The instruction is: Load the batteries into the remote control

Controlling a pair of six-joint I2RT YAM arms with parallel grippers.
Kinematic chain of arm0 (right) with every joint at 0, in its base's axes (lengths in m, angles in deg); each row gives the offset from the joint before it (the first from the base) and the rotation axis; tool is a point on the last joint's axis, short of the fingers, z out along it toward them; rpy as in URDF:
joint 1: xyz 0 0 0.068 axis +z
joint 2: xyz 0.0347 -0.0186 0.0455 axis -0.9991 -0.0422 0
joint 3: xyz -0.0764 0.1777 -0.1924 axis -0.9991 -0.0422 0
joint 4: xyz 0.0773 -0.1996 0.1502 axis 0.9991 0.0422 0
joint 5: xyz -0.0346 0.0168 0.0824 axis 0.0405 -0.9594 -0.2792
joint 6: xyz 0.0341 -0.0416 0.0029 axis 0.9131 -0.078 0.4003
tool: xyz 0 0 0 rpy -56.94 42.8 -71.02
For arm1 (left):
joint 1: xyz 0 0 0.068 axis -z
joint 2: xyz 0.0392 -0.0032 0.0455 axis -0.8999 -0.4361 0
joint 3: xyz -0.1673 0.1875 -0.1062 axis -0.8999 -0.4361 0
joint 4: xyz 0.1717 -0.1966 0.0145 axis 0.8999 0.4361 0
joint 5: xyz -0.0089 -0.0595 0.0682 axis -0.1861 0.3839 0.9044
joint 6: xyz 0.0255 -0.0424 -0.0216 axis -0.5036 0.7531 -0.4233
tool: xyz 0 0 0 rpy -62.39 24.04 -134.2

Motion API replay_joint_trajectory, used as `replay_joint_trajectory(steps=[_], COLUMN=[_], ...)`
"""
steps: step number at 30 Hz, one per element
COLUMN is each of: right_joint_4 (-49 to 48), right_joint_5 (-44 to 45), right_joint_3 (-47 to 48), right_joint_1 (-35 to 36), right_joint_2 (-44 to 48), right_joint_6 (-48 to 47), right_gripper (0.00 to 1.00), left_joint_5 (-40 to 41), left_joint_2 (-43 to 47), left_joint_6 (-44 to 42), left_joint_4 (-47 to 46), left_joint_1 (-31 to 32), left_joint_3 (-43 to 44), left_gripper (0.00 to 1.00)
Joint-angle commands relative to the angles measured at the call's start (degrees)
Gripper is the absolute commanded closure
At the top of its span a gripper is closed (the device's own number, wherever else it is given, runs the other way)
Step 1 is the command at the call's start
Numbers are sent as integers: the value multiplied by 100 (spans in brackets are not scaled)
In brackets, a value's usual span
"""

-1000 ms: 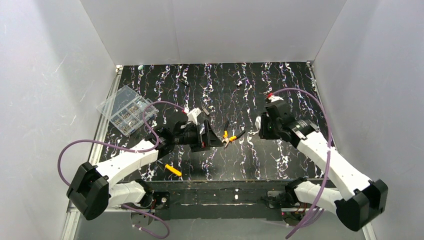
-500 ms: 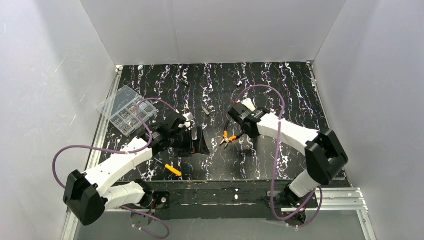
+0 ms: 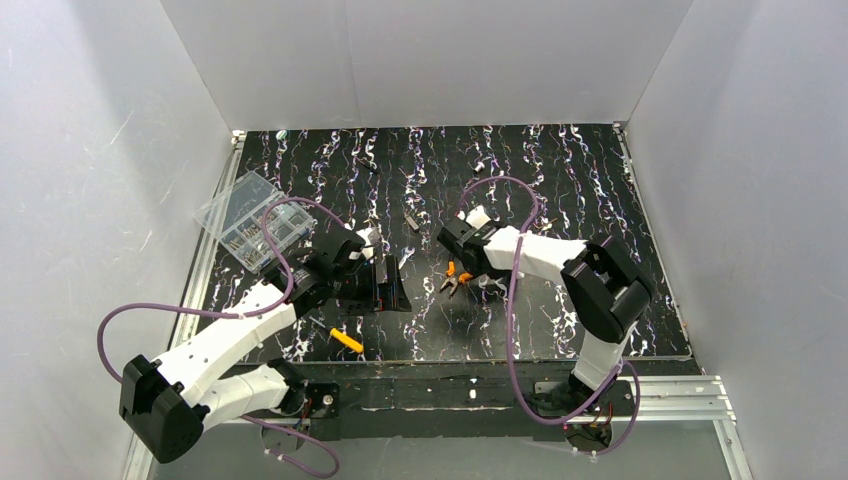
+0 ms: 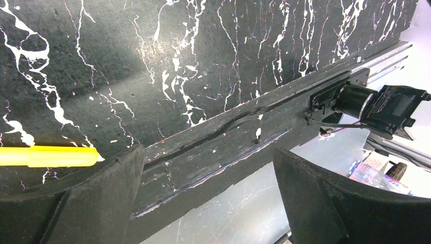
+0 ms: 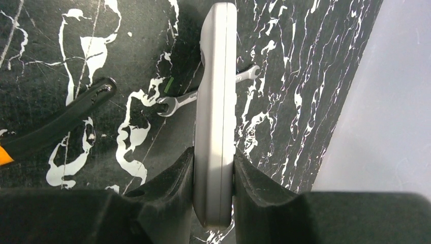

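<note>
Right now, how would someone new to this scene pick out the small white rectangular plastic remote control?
On the black white-veined table, look just right of centre to the right gripper. The slim white rectangular plastic remote control stands edge-on, pinched between its two black fingers. Unlike the black-and-orange pliers and small silver wrench near it, it is pale, slab-shaped and the only thing gripped.

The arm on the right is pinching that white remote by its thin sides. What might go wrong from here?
1. The right gripper clamps only one end of the remote control; most of it sticks out, so it may twist or slip.
2. The pliers and a small wrench lie on the table close by; setting the remote down could land it on them.
3. The left gripper is open and empty, and no batteries show, so loading may stall.
</note>
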Motion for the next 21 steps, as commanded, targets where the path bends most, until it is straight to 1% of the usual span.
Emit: replay_joint_trajectory(steps=[1, 7, 14, 20, 21], right_joint_4=[-163, -203, -192, -117, -110], right_joint_5=[70, -148, -501, -629, -666], right_joint_3=[145, 106, 164, 243, 246], right_joint_1=[74, 135, 135, 135, 140], right_joint_2=[-218, -316, -287, -379, -389], right_joint_6=[286, 251, 204, 182, 173], right_gripper=[77, 70, 58, 52, 49], left_joint_5=[-55, 111, 46, 75, 80], left_joint_2=[7, -10, -72, -137, -145], left_joint_6=[0, -23, 8, -4, -4], left_joint_4=[400, 546, 497, 562, 585], left_joint_1=[-37, -43, -46, -59, -69], left_joint_3=[10, -4, -17, 35, 45], left_gripper=[2, 2, 2, 2, 2])
